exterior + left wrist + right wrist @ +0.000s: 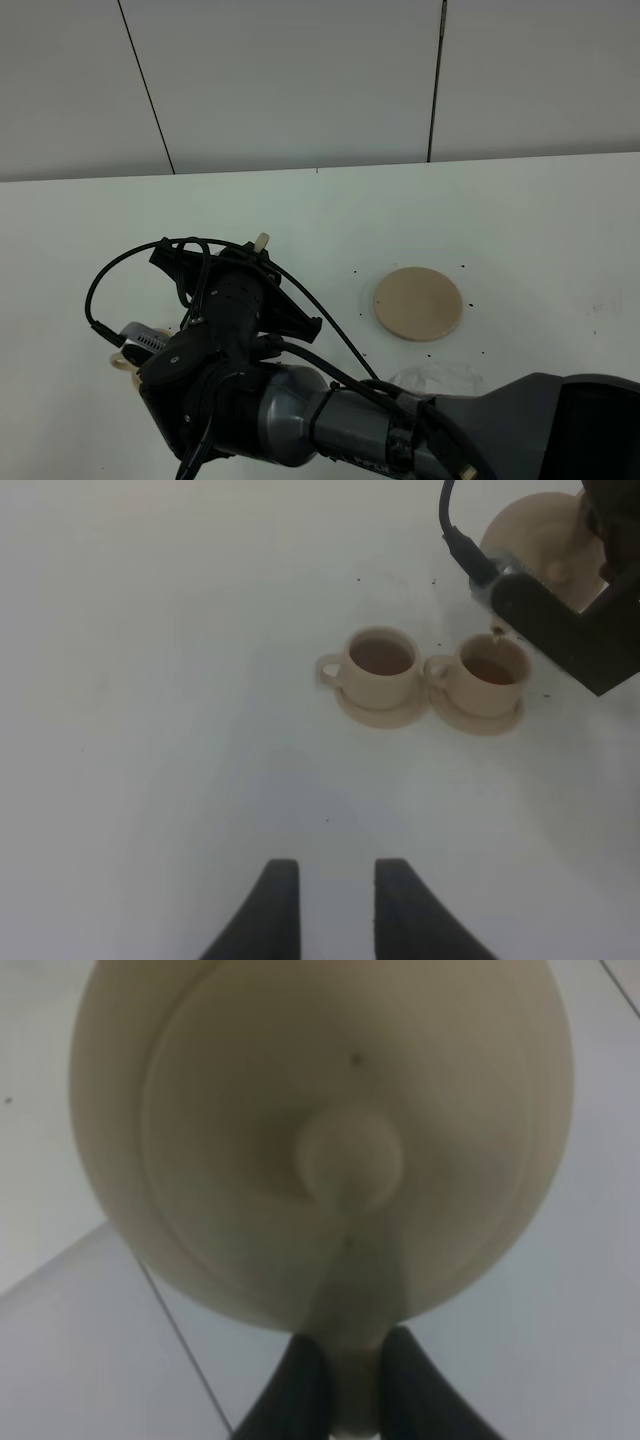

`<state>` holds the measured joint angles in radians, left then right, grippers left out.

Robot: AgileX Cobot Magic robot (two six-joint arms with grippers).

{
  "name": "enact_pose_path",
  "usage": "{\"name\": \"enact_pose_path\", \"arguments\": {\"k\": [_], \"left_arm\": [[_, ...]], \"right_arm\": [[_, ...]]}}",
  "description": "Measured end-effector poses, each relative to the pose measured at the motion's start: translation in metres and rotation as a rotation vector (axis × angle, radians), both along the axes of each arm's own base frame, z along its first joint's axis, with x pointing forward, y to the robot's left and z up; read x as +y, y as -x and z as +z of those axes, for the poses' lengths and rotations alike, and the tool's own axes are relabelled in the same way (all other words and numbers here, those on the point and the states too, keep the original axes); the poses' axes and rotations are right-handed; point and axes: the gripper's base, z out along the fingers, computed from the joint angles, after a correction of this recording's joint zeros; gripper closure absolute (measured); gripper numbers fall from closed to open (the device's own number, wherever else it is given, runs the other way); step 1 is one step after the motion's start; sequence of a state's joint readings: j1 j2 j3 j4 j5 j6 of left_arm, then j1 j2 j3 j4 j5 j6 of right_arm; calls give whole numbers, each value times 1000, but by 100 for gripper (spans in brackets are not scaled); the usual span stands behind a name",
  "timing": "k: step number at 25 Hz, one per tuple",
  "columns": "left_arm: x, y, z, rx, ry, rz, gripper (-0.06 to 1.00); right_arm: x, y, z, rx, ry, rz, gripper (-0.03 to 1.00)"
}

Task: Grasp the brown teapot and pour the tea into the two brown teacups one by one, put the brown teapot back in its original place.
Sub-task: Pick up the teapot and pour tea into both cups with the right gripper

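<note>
Two brown teacups stand beneath the right claw (352, 1348), side by side on their small saucers, and both show dark liquid. They are the spout-side teacup (491, 675) and the outer teacup (381, 663) just beside it.

Right claw: fingers clamped together on the handle of the brown teapot (538, 538). The pot hangs tipped ahead of the claw. Its spout (497, 630) is over the rim of the spout-side teacup and not touching it.

Left claw (337, 905): fingers apart and holding nothing, low over the bare counter (520, 210), with the cups ahead of it.

Assessment: the second pour is in hand and probably near its end.

Recommendations:
- Bring the spout in over the middle of the cup. At the rim a drop could run down the outside.
- Ease the tilt back slowly, so the last drops fall inside and not between the saucers.
- Nothing holds the lid, so tilt no further. The lid knob (350, 1160) faces the claw.
- Level the pot fully before moving it sideways.

The saucer disc (418, 303), judged to be the pot's place, lies well apart from the right claw, on the side away from the cups. Carry the pot level and set it down centred.
</note>
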<state>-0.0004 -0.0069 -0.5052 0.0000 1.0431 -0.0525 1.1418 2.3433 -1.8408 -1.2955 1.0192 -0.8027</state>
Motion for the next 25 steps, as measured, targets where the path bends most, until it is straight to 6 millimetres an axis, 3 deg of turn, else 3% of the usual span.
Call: {"name": "enact_pose_path", "arguments": {"k": [25], "left_arm": [[0,0,0,0,0,0,69]], "right_arm": [[0,1,-2,14,52,19,87]]}}
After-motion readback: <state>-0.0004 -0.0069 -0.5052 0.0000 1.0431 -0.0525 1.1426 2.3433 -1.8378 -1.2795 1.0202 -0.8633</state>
